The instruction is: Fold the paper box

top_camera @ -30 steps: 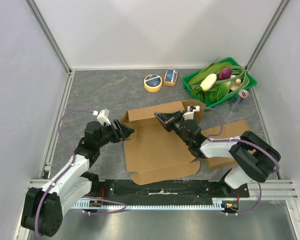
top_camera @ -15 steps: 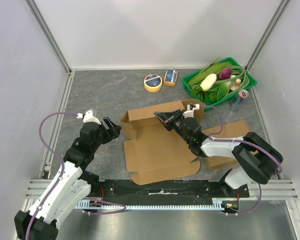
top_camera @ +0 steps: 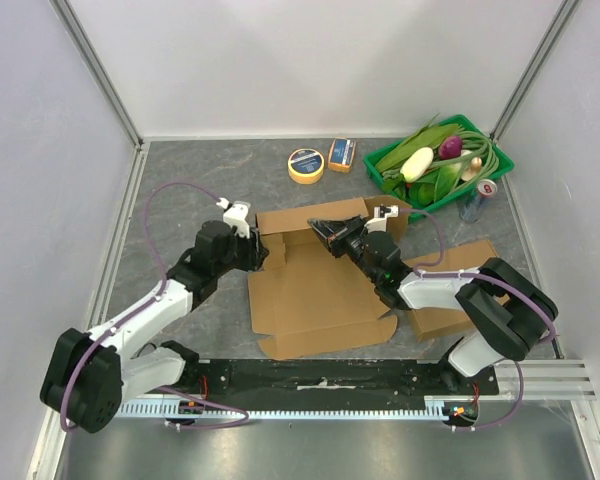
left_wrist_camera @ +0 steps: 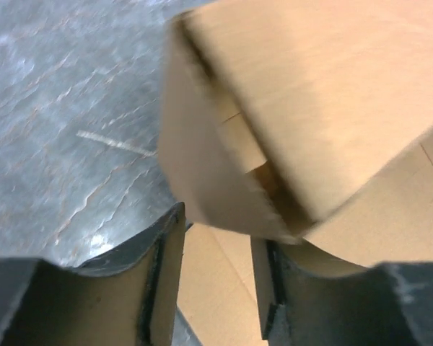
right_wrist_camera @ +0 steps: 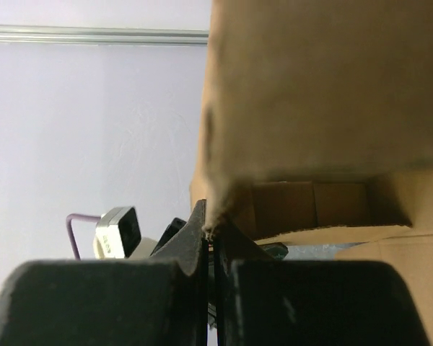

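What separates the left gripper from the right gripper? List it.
The left gripper is open, jaws apart beside a corner of the paper box; the right gripper is shut, pinching its raised far wall. The left gripper comes from the box's left, the right gripper from its right. Both work the same box.

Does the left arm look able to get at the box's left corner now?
Probably yes: the left gripper sits open right at that corner of the paper box, with nothing between; the right gripper, shut on its back wall, is well clear.
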Robot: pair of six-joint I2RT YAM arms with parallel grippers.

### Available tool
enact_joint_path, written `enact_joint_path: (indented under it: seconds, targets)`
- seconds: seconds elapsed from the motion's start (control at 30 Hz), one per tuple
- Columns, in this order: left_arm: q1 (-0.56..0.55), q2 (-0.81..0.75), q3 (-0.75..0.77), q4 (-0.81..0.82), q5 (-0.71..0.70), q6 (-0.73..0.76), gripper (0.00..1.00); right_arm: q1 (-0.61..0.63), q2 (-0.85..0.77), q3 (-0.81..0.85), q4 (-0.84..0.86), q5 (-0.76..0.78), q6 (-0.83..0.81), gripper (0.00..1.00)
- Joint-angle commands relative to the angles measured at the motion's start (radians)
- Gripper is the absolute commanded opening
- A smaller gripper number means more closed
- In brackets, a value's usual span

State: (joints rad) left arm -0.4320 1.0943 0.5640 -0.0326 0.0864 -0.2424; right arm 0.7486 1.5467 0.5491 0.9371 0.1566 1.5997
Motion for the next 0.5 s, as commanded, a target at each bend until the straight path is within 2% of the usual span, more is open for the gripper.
enact_joint_path:
  seconds: [0.0, 0.07, 0.1, 0.13, 0.23, 0.37, 0.47]
  targets:
    - [-0.086, -0.028, -0.073, 0.341, -0.129, 0.101, 0.39, 0.009, 0.009, 0.003, -0.015, -0.046, 0.019, 0.00]
    - [-0.119, -0.042, -0.120, 0.384, -0.253, 0.078, 0.30, 0.011, 0.007, 0.002, -0.024, -0.042, 0.034, 0.00]
    - [-0.138, -0.063, -0.140, 0.429, -0.307, 0.071, 0.30, 0.011, 0.006, -0.001, -0.027, -0.040, 0.042, 0.00]
    - [-0.172, -0.074, -0.162, 0.460, -0.420, 0.065, 0.30, 0.011, 0.006, -0.003, -0.027, -0.034, 0.057, 0.00]
    - [-0.201, -0.088, -0.217, 0.554, -0.543, 0.045, 0.31, 0.011, 0.013, 0.003, -0.030, -0.031, 0.083, 0.00]
    - [-0.206, -0.038, -0.221, 0.655, -0.562, 0.075, 0.49, 0.011, 0.016, 0.014, -0.027, -0.029, 0.109, 0.00]
    - [-0.221, 0.030, -0.184, 0.697, -0.596, 0.132, 0.53, 0.011, 0.010, 0.020, -0.035, -0.025, 0.121, 0.00]
